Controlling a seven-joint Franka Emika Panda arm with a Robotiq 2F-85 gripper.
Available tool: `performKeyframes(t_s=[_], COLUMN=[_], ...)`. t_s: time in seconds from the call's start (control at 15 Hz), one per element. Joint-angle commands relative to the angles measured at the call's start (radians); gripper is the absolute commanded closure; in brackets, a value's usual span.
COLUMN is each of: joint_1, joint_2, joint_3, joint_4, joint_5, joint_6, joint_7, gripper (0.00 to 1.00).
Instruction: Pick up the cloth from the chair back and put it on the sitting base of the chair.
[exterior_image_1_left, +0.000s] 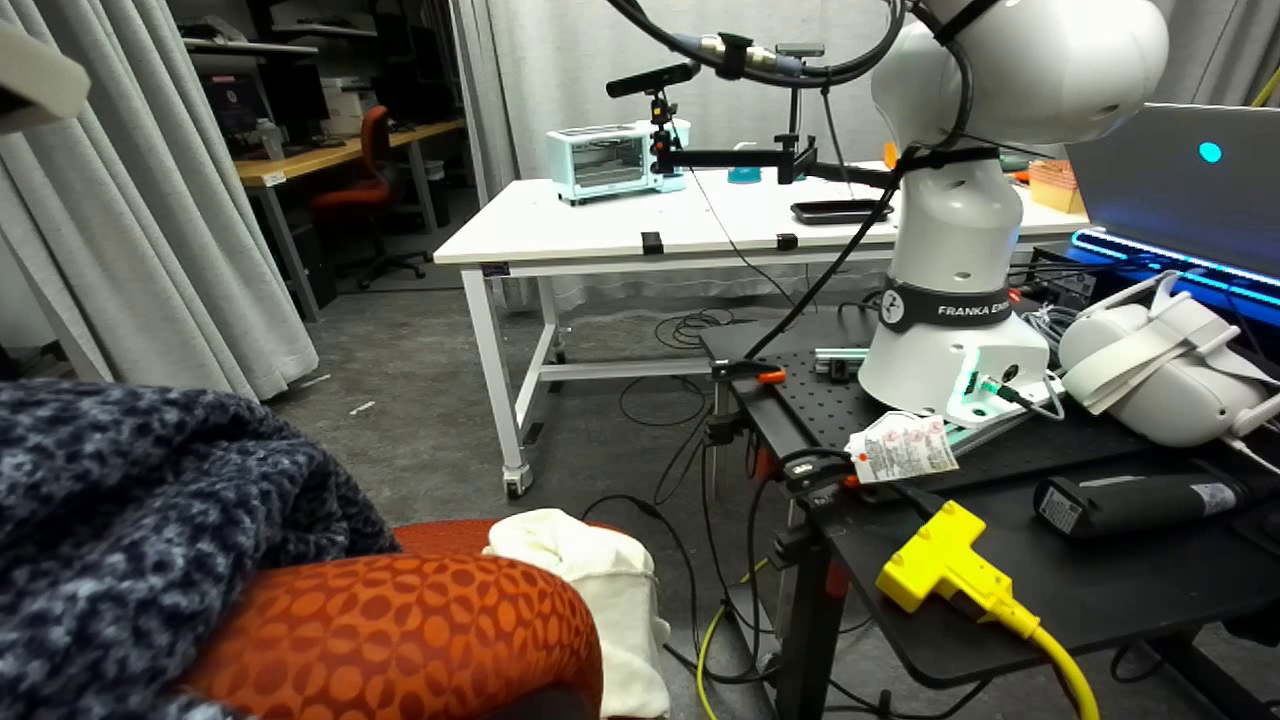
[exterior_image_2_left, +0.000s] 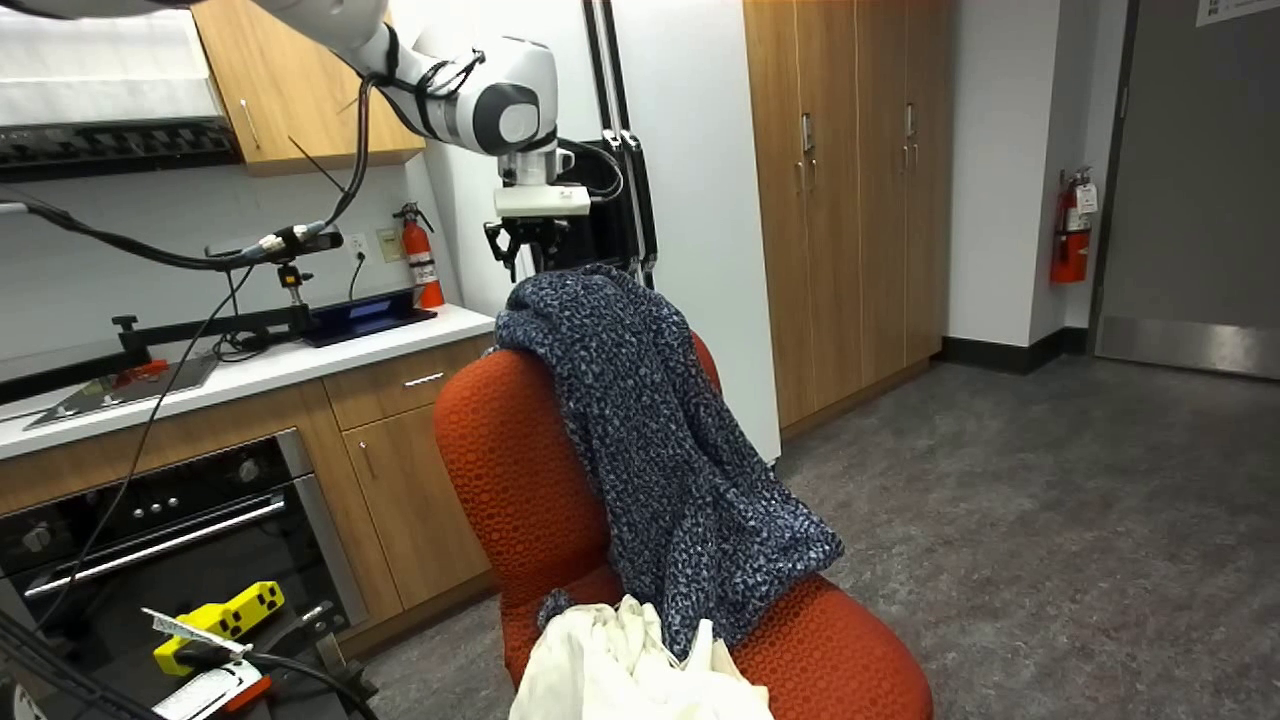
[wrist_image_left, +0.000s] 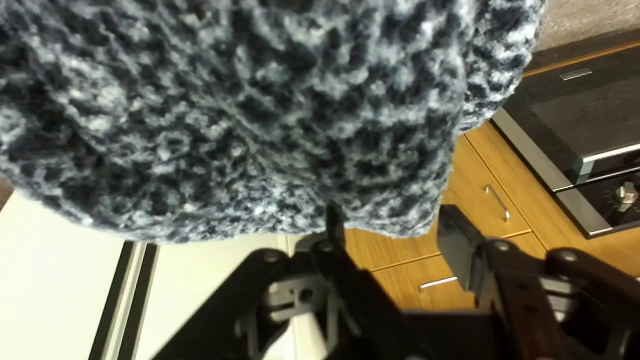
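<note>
A dark blue and white speckled knit cloth (exterior_image_2_left: 660, 440) hangs over the top of the orange chair's back (exterior_image_2_left: 510, 430) and down onto its seat (exterior_image_2_left: 850, 650). The cloth (exterior_image_1_left: 180, 500) and chair (exterior_image_1_left: 430, 630) also show in an exterior view, cut off by its edge. My gripper (exterior_image_2_left: 528, 262) points down just above and behind the cloth's top edge. In the wrist view the gripper (wrist_image_left: 392, 220) is open, its fingers apart with no cloth pinched between them. One fingertip overlaps the edge of the cloth (wrist_image_left: 250, 125); I cannot tell whether it touches.
A cream fabric bag (exterior_image_2_left: 640, 670) lies at the front of the seat; it also shows in an exterior view (exterior_image_1_left: 600, 590). A counter (exterior_image_2_left: 250, 370) with an oven and a tall white cabinet (exterior_image_2_left: 700, 200) stand behind the chair. A black cart (exterior_image_1_left: 1000, 570) carries the arm's base.
</note>
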Motion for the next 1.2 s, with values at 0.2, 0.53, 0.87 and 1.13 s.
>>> performKeyframes(t_s=[0.2,0.53,0.87,1.13], joint_1=[0.004,-0.008,-0.021,-0.032], joint_2=[0.001,0.006,-0.002,-0.017], joint_3=[-0.004,0.005,0.004,0.004], joint_4=[-0.035,-0.054,-0.063,-0.068], joint_5=[0.005,0.027,0.038,0.052], joint_6=[-0.003,0.001,0.014,0.041], joint_7=[-0.025,-0.028,-0.024,-0.018], gripper=[0.0,0.36,0.77,1.0])
